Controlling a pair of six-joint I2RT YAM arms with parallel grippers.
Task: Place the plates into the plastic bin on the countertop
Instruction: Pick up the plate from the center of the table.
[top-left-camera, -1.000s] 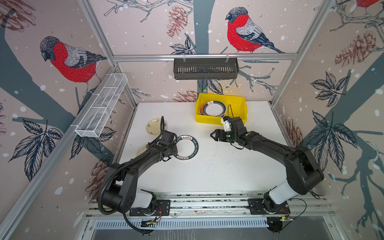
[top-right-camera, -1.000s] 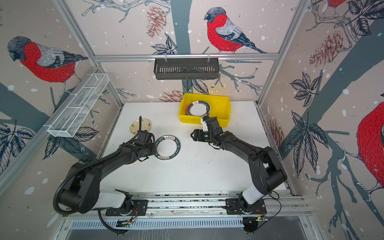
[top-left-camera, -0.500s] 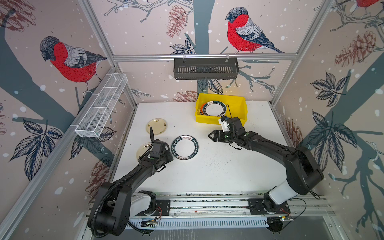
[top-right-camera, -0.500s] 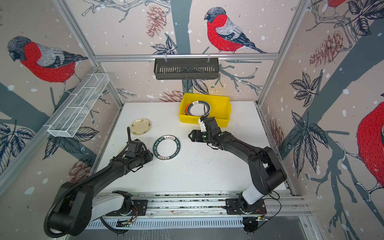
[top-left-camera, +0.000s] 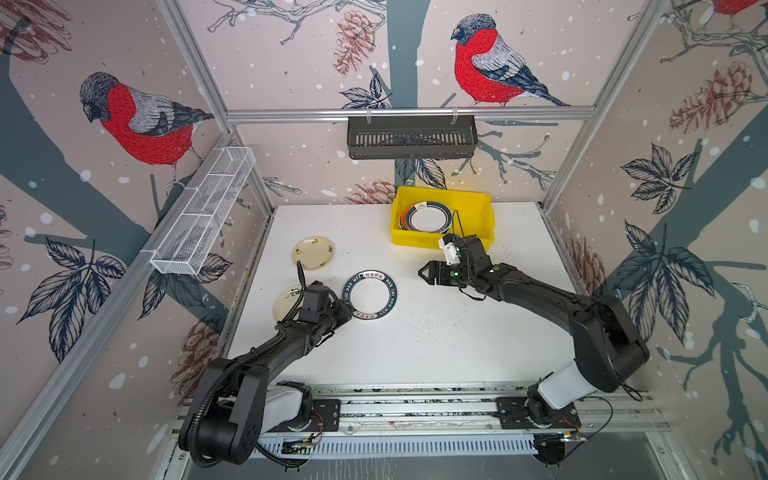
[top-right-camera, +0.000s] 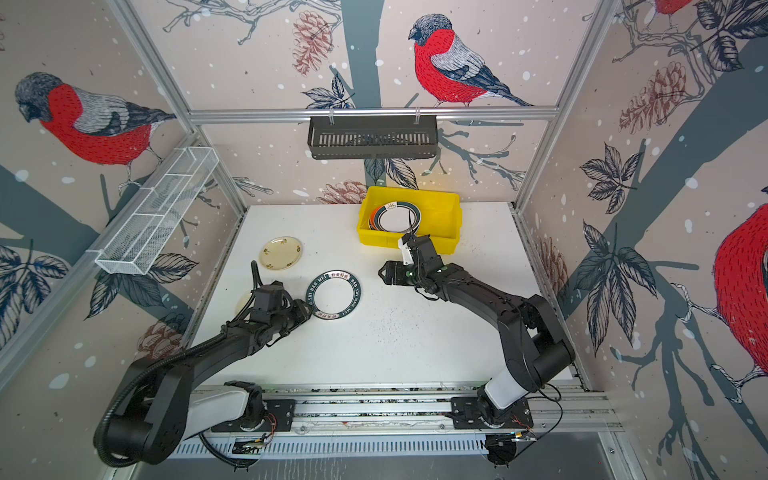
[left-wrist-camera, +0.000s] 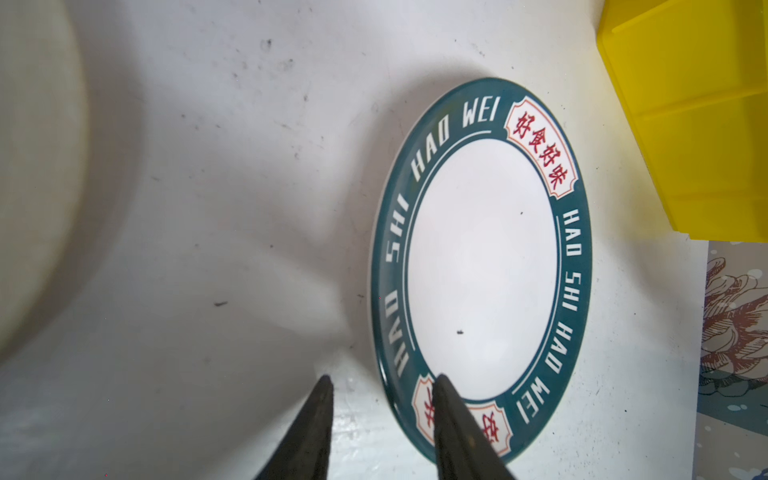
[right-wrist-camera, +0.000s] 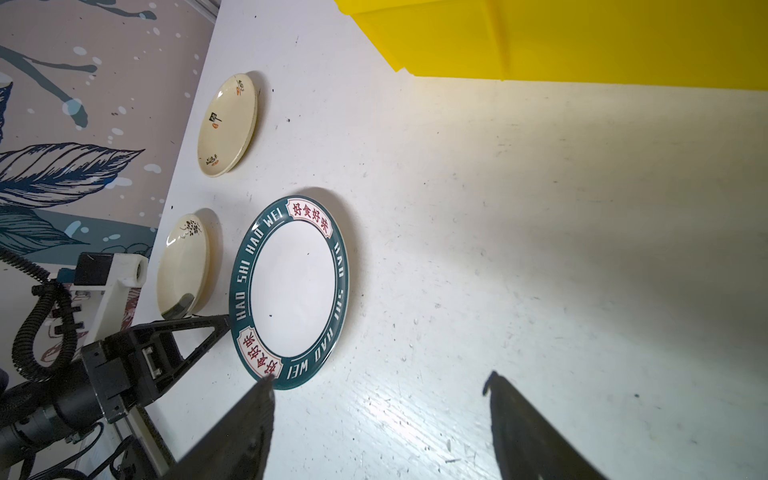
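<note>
My left pincer (left-wrist-camera: 382, 378) stands part-open, 1 finger over the rim of the green-rimmed plate (left-wrist-camera: 482, 257) lying flat on the countertop (top-left-camera: 436, 340). My right pincer (right-wrist-camera: 380, 378) gapes empty near the yellow bin (top-left-camera: 415, 240) of stacked plates (top-left-camera: 426, 218).

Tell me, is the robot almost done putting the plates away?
Partly. Some plates sit stacked in the bin. The left gripper straddles the edge of the green-rimmed plate, flat on the table, not lifted yet. Two cream plates wait nearby. The right gripper hovers open, empty.
</note>
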